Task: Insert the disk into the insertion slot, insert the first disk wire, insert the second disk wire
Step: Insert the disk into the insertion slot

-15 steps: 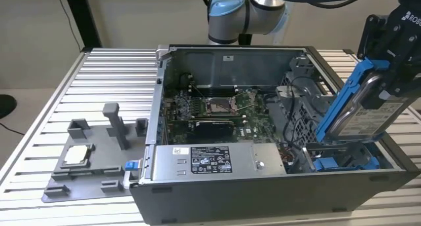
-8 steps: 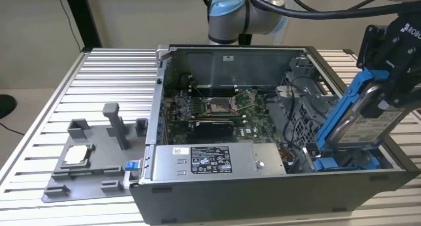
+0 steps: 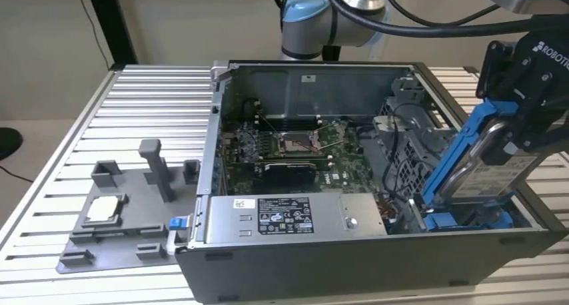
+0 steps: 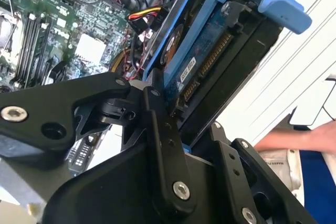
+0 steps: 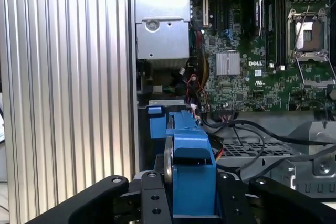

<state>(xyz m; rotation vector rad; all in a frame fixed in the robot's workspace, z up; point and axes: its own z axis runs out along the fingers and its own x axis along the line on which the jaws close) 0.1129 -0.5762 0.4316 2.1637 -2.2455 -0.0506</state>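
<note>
Ribbed metal tabletop (image 3: pixel 133 105) carries an open computer case (image 3: pixel 356 272), its motherboard (image 3: pixel 294 145) exposed. At the case's corner on the exterior view's right, the jaws are closed on the disk (image 3: pixel 484 175), clamping the upper end of its blue carrier. It hangs tilted, with its lower end at the insertion slot (image 3: pixel 471 220) by the blue rails — probably angled to feed into that narrow bay. Its connector edge looks bare — no wire attached.

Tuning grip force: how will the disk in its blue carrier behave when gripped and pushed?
The disk is likely rigid and dense: metal body. Its blue carrier looks plastic, so may flex. Exposed circuit board suggests fragility.
</note>
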